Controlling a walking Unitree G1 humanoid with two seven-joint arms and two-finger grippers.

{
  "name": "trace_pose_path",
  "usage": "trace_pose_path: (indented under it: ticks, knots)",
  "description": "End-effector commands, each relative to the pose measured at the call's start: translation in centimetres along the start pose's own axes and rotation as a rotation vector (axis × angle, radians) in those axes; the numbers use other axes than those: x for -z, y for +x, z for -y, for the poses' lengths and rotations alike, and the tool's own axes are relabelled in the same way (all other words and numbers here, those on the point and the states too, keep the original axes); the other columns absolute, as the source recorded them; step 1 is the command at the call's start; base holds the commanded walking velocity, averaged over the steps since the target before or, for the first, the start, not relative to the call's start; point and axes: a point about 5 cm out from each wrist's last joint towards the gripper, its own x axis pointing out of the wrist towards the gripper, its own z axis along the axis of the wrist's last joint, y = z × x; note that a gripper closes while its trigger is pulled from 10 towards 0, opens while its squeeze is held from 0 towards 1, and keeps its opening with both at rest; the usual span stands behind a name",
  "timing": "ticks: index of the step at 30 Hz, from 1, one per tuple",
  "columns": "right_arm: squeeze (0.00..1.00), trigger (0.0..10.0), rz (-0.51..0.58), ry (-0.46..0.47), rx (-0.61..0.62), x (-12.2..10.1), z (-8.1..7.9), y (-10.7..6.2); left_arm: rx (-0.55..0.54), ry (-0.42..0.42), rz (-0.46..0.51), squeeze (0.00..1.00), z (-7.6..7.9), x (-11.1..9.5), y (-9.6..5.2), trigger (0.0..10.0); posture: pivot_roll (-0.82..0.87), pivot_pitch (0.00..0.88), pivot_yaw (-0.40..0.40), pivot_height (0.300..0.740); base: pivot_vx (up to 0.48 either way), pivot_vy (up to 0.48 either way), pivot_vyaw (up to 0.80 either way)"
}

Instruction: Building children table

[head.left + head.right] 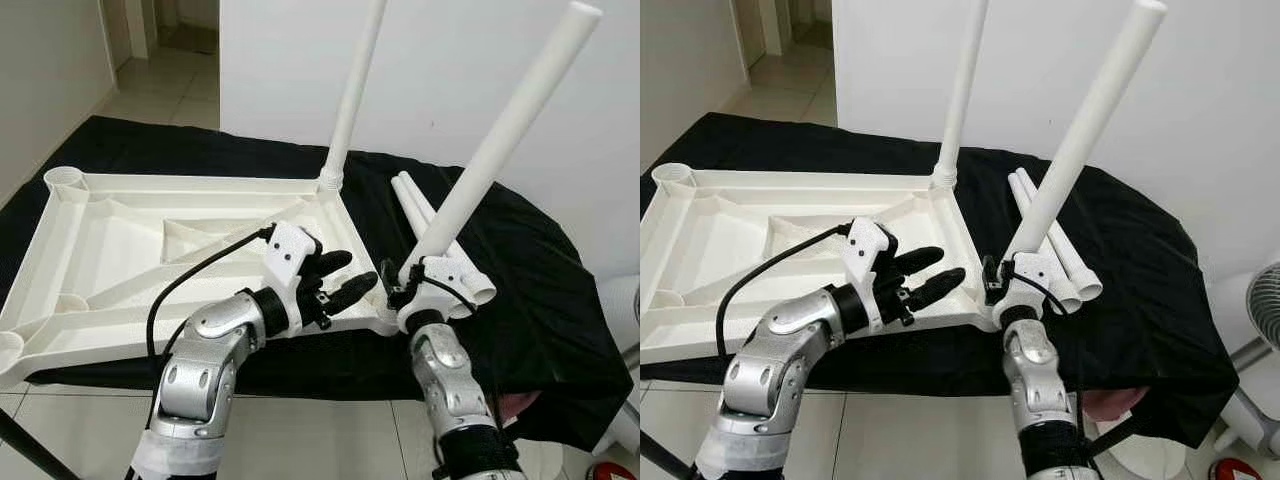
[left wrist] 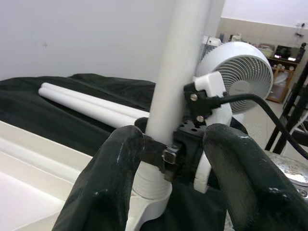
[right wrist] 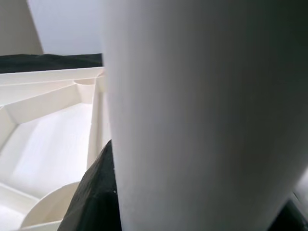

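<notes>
**Seating the second leg in the near corner socket**

My right gripper (image 1: 1012,272) pinches the tilted leg (image 1: 505,128) low down, so I can steer its foot into the upturned table frame (image 1: 130,215) corner. Left gripper (image 1: 338,281), fingers spread, hovers beside that corner to steady it. One leg (image 1: 352,90) stands at the frame's far corner; spare legs (image 1: 1055,240) lie just beside the frame
</notes>
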Motion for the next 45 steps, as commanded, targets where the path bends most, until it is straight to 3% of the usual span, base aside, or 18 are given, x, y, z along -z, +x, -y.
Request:
trace_pose_path:
  ticks: [1, 9, 29, 30, 31, 32, 43, 44, 45]
  knots:
    - [0.00, 10.0, -0.145, 0.010, 0.081, 2.7, 0.8, -0.8, -0.064, -0.002, -0.021, 0.00, 0.4, 0.2, 0.4, 10.0, 0.02, 0.000, -0.133, 0.740, 0.000, 0.000, 0.00]
    - [0.00, 10.0, -0.135, 0.041, 0.126, 2.3, -0.5, -1.0, 0.053, 0.025, -0.102, 0.00, 2.2, 1.6, 0.7, 10.0, 0.02, 0.000, -0.131, 0.740, 0.000, 0.000, 0.00]
    - [0.00, 10.0, -0.124, 0.065, 0.149, 1.8, -0.7, -0.9, -0.005, 0.057, -0.155, 0.00, 1.1, 2.5, 0.4, 10.0, 0.01, 0.000, -0.119, 0.740, 0.000, 0.000, 0.00]
    - [0.37, 10.0, -0.107, 0.070, 0.142, 1.6, -0.7, -0.9, -0.006, 0.057, -0.154, 0.00, 1.0, 2.5, 0.4, 10.0, 0.01, 0.000, -0.116, 0.740, 0.000, 0.000, 0.00]
    - [1.00, 10.0, -0.075, 0.071, 0.121, 1.2, -0.8, -0.9, -0.005, 0.056, -0.153, 0.00, 1.1, 2.5, 0.5, 10.0, 0.00, 0.000, -0.117, 0.740, 0.000, 0.000, 0.00]
    - [1.00, 10.0, 0.001, 0.049, 0.073, 0.3, -1.0, -0.8, 0.002, 0.053, -0.150, 0.00, 1.3, 2.4, 0.7, 10.0, 0.00, 0.000, -0.114, 0.740, 0.000, 0.000, 0.00]
    - [1.00, 10.0, 0.085, 0.023, 0.023, -1.1, -0.2, -0.4, 0.020, 0.045, -0.143, 0.00, 1.8, 2.5, 1.0, 10.0, 0.00, 0.000, -0.112, 0.740, 0.000, 0.000, 0.00]
    - [0.80, 10.0, 0.093, 0.000, 0.005, -1.3, 0.1, -0.3, 0.021, 0.045, -0.143, 0.00, 1.8, 2.5, 1.0, 10.0, 0.00, 0.000, -0.112, 0.740, 0.000, 0.000, 0.00]
    - [0.00, 10.0, 0.093, -0.003, -0.026, -1.5, 0.2, -0.2, 0.023, 0.044, -0.143, 0.00, 1.8, 2.5, 1.0, 10.0, 0.00, 0.000, -0.112, 0.740, 0.000, 0.000, 0.00]
